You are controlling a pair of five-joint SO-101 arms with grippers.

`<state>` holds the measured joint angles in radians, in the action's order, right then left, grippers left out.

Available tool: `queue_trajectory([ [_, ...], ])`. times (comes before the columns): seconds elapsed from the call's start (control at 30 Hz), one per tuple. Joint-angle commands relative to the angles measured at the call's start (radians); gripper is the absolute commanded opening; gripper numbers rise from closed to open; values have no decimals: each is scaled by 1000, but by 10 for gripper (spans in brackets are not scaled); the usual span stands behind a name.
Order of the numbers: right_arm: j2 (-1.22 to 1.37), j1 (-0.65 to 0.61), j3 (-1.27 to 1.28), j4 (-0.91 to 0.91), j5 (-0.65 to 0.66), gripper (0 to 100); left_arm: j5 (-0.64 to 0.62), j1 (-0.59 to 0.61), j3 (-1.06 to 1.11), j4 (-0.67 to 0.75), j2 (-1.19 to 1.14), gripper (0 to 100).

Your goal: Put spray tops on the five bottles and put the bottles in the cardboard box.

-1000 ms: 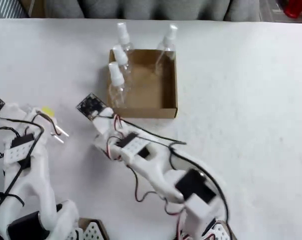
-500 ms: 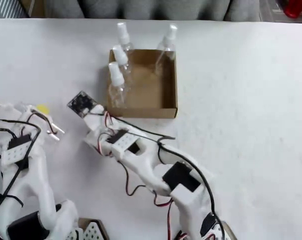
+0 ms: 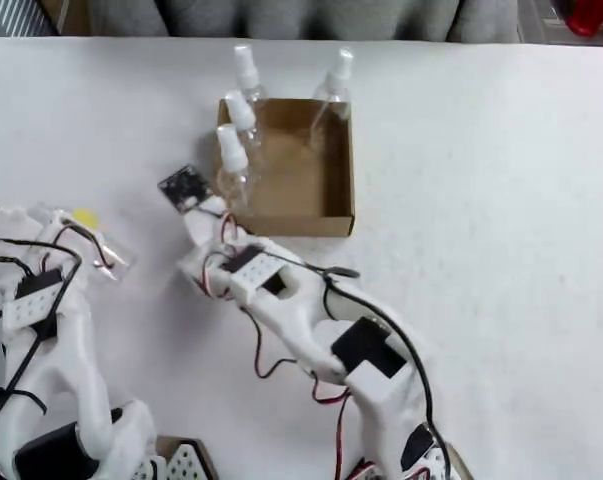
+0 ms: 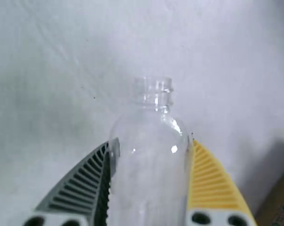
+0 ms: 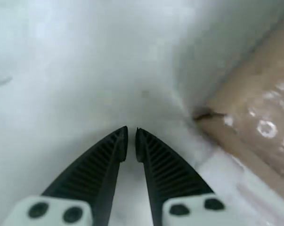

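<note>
Left pincer (image 4: 152, 145) clamps the clear bottle (image 4: 149, 162) by its body, with a grey ribbed finger (image 4: 85, 188) on one side and a yellow finger (image 4: 210, 183) on the other. The bottle's threaded neck stands bare. In the high view the left arm (image 3: 51, 320) sits at the near left of the white table (image 3: 501, 200). It is where it was half a second ago, after a slight shift leftward before that.

The right pincer (image 5: 131, 136) is narrowed almost to nothing. Its black fingertips (image 5: 118, 141) are a sliver apart and hold nothing, low over the table beside the near left corner of the cardboard box (image 3: 291, 226). A second ago the right arm (image 3: 281, 300) lay nearer the camera. It swung out to the left, and it now stands closer to the box.

Two topped bottles (image 3: 233, 172) stand along the box's left wall. Two further bottles (image 3: 331, 90), also topped, show at its far edge; I cannot tell whether they stand inside.
</note>
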<state>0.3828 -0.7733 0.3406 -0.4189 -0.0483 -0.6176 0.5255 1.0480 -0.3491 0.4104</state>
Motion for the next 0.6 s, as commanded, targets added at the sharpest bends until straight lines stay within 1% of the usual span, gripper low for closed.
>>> queue_trajectory([
  [0.0, -68, 54, 12, -120, -17, 15, -9, -8, -9, 26, 4, 20],
  [0.13, -140, 91, 106, -143, -17, 15, -8, -8, -9, 25, 4, 20],
  [0.4, -308, 283, 308, -150, -9, 15, -6, -8, -9, 20, 4, 20],
  [0.57, -426, 352, 431, -151, -8, 15, -3, -8, -8, 18, 4, 20],
])
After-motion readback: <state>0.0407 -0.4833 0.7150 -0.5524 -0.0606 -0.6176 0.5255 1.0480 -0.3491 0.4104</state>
